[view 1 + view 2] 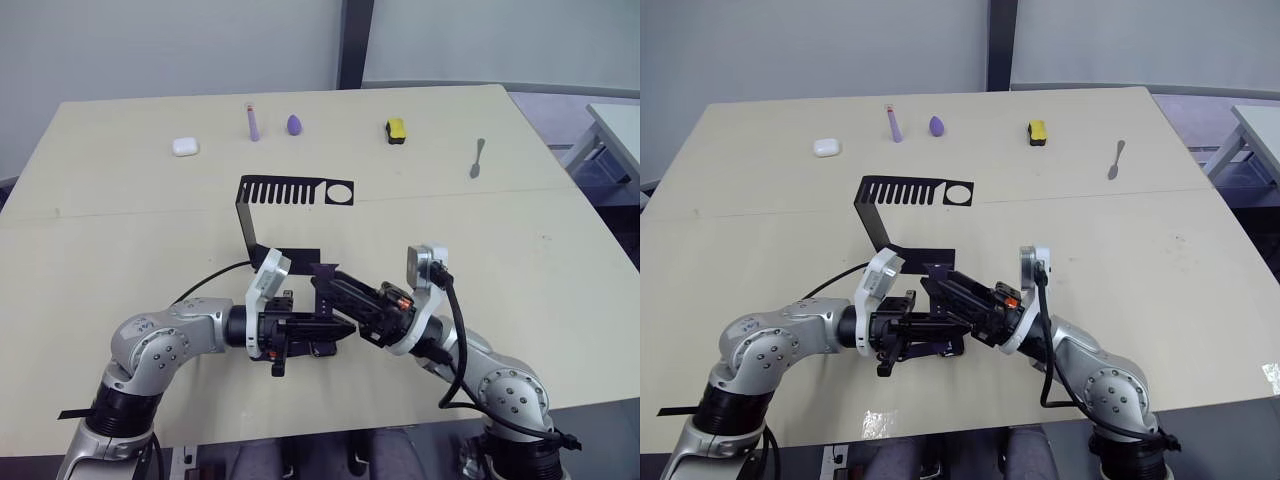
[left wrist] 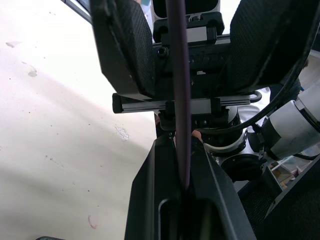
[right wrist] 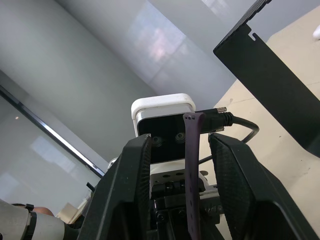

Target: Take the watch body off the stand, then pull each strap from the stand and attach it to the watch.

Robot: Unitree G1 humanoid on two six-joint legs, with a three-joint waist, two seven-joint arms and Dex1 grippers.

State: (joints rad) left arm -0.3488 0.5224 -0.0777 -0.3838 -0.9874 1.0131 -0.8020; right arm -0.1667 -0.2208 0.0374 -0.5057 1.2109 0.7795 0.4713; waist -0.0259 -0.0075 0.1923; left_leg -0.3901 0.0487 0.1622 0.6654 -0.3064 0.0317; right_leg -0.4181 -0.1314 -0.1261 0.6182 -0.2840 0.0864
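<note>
Strap (image 2: pixel 179 100) sits between my two grippers, just in front of the stand (image 1: pixel 262 205). Left gripper (image 2: pixel 182 192) is pinched tight on its end; right gripper (image 3: pixel 186 200) is partly open around it. Thin and floppy, I reckon, so grip near the end.

No readable text, label, brand, number or sign anywhere in these views.
</note>
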